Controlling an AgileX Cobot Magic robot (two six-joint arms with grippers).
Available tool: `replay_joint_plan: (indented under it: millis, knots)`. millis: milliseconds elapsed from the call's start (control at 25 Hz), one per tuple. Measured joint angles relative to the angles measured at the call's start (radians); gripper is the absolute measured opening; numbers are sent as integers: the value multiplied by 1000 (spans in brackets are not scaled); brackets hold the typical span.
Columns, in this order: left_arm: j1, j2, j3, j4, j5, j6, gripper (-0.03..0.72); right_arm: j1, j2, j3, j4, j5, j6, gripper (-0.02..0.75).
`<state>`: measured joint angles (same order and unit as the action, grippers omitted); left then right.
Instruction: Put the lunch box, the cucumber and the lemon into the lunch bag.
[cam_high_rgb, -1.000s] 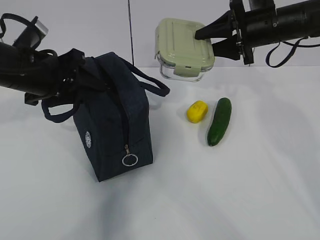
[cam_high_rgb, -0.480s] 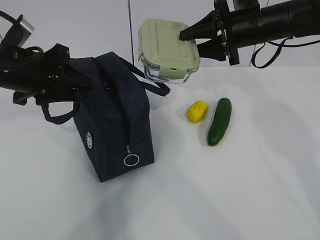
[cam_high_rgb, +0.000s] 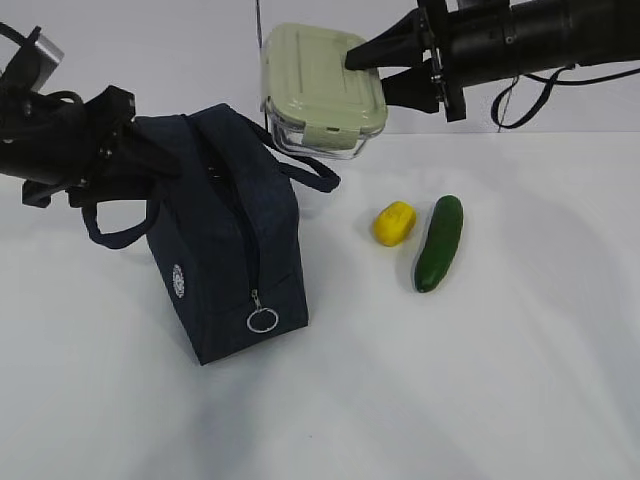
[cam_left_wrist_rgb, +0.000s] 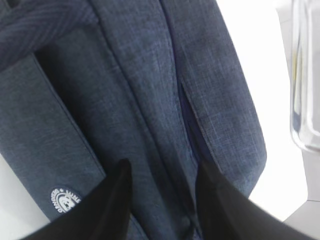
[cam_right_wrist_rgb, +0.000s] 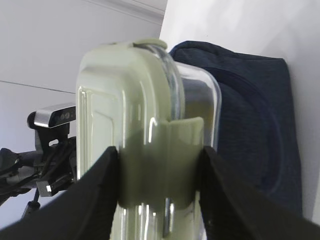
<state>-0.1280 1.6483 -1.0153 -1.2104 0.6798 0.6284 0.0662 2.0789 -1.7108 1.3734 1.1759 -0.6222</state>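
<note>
— Where do we find the lunch box (cam_high_rgb: 320, 88)?
— Clamped between the right gripper (cam_high_rgb: 372, 68) jaws, airborne above the lunch bag (cam_high_rgb: 225, 230).
— Left gripper (cam_left_wrist_rgb: 161, 200)?
— Part-open astride the bag's top; we cannot confirm a grip.

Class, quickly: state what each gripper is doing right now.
Left gripper: at the lunch bag; open or gripping cannot be told.
Right gripper: closed on the lunch box, holding it in the air.
</note>
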Motion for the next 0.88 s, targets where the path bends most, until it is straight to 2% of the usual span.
replay_joint_plan:
  millis: [280, 520, 880]
  knots:
    - [0, 0, 0, -18, -13, 2, 302, 59, -4, -33, 10, 3, 0, 351]
    - [0, 0, 0, -67, -38, 33, 301, 61, -4, -33, 23, 7, 0, 351]
    - [0, 40, 0, -83, -22, 52, 300, 61, -4, -33, 28, 7, 0, 351]
